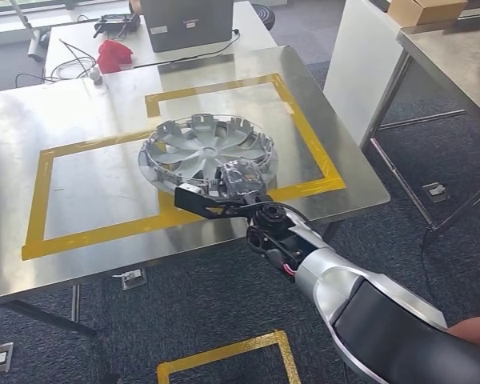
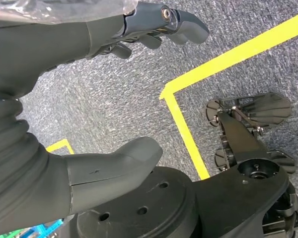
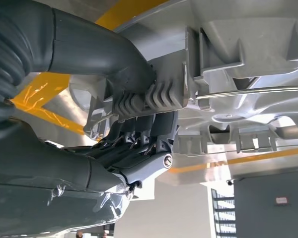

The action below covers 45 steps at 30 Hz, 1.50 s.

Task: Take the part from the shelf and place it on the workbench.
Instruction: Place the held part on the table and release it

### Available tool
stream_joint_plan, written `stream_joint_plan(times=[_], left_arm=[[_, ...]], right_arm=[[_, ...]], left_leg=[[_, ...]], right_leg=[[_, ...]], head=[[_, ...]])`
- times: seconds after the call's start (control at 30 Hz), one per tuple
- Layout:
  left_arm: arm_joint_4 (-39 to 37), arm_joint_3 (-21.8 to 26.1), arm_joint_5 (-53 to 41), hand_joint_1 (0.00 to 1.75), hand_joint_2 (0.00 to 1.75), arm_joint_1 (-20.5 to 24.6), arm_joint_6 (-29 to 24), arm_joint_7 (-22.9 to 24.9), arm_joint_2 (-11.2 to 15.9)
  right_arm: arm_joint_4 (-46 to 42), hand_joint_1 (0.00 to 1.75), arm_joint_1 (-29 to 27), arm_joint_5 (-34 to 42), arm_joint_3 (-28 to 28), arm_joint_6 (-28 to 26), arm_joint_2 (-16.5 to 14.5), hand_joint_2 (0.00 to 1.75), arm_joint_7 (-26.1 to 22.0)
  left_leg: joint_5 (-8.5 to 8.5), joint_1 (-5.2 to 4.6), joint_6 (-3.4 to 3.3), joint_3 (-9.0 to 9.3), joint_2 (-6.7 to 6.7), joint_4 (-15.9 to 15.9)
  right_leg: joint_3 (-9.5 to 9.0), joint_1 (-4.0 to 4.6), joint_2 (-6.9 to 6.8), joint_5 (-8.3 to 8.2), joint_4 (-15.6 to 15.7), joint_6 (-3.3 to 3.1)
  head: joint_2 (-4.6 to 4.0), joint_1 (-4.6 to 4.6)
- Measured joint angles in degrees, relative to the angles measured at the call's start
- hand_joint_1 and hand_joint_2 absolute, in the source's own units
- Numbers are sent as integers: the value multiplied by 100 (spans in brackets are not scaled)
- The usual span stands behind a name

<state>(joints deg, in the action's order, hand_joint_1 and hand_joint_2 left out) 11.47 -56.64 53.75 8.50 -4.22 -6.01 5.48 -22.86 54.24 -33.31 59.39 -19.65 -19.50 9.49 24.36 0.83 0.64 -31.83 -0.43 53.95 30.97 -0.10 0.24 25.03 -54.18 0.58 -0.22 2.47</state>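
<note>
From the head view I saw the part, a silver wheel cover, held tilted just above the steel workbench, straddling the yellow tape outline near that bench's front edge. My right hand reached in over the front edge and sat on the near rim of the part. Beyond the part, at the bench's far side, lay a red cloth and a dark box. In the left wrist view my left hand hung over grey carpet crossed by yellow floor tape, thumb and fingers held apart with nothing between them. In the right wrist view my right hand was clamped on the part's rim, thumb on one face and fingers curled under the other.
</note>
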Motion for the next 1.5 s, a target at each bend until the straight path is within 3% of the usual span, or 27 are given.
stream_joint_plan(times=[0.33,0.57,0.7,0.73,0.87,1.5], left_arm=[[0,-28,36,0,175,-1,0,27,-2],[0,-31,62,0,175,-5,69,-18,-1],[0,-39,60,0,175,-6,184,-92,1],[0,-47,55,0,175,-5,189,-110,1],[0,-123,42,0,0,-1,175,-142,5],[0,-155,105,0,0,-3,61,-142,5]], right_arm=[[152,175,33,181,-226,-369,0,175,29],[225,175,35,219,-498,-587,1,175,370],[270,0,34,228,-703,-696,23,175,424],[278,0,34,233,-757,-714,37,175,421],[298,0,35,238,-930,-727,81,175,378],[310,0,33,218,-1099,-649,103,175,0]], left_leg=[[0,0,0,0,0,0],[0,0,0,1,0,1],[0,0,0,1,1,1],[0,0,0,2,2,1],[0,0,0,4,6,1],[0,0,0,4,6,1]], right_leg=[[0,0,0,0,0,0],[1,0,1,0,0,0],[2,0,2,0,0,0],[2,0,2,0,0,0],[1,0,5,-1,0,0],[0,0,5,-1,0,0]], head=[[0,0],[0,0],[0,0],[0,0],[0,0],[0,0]])
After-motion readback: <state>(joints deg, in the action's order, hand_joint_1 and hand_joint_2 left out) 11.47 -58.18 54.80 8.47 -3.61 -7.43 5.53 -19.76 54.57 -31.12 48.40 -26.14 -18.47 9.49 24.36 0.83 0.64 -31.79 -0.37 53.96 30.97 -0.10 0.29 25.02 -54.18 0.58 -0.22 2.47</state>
